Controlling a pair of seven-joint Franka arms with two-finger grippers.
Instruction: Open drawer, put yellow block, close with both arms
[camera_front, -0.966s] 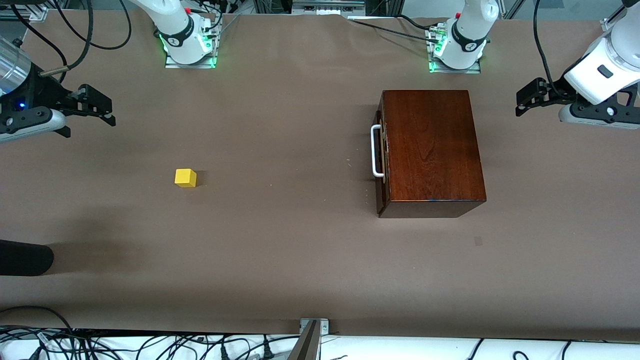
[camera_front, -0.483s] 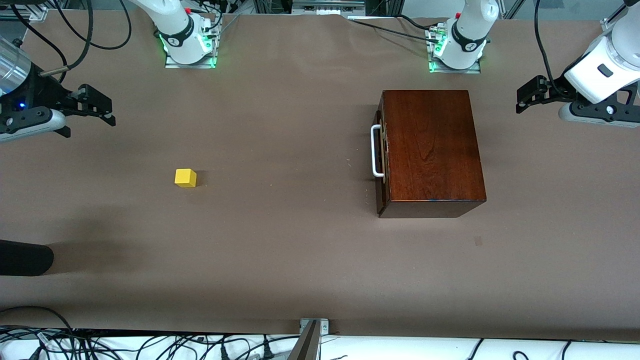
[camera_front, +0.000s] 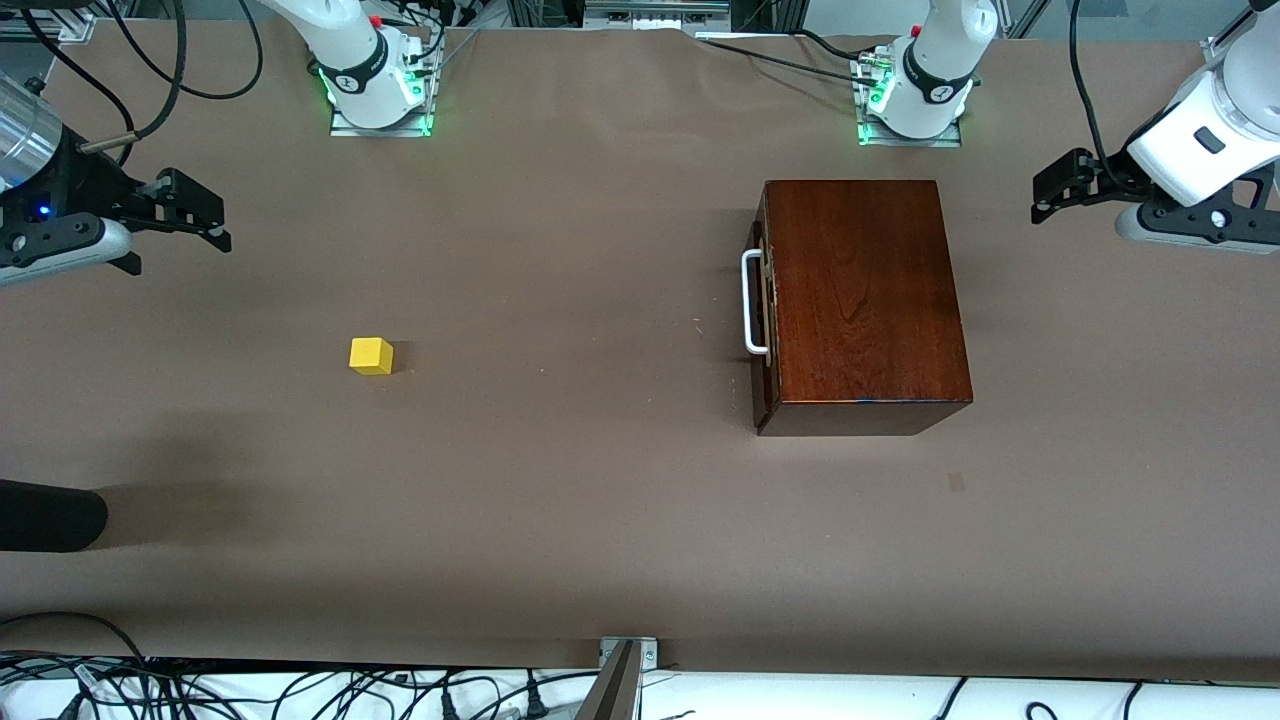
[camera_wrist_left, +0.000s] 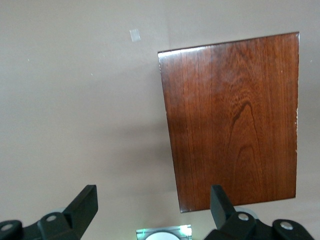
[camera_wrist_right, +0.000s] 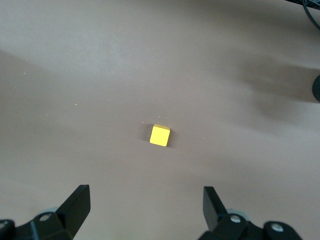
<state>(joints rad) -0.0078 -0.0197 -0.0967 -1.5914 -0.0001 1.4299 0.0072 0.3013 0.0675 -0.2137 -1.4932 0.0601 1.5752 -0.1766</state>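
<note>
The dark mahogany box (camera_front: 862, 300) stands toward the left arm's end of the table, its drawer shut, with the white bar handle (camera_front: 750, 302) facing the table's middle. The box also shows in the left wrist view (camera_wrist_left: 235, 120). The yellow block (camera_front: 371, 355) lies on the table toward the right arm's end, and also shows in the right wrist view (camera_wrist_right: 160, 135). My left gripper (camera_front: 1048, 200) is open and empty, up in the air past the box's back end. My right gripper (camera_front: 205, 215) is open and empty, up in the air at the right arm's end.
The two arm bases (camera_front: 378, 85) (camera_front: 915, 95) stand along the table's edge farthest from the front camera. A black rounded object (camera_front: 50, 515) pokes in at the right arm's end. Cables (camera_front: 300, 690) lie below the table's near edge.
The left arm has shifted slightly; its gripper sits a little higher in the front view. The right arm, block and box have not moved.
</note>
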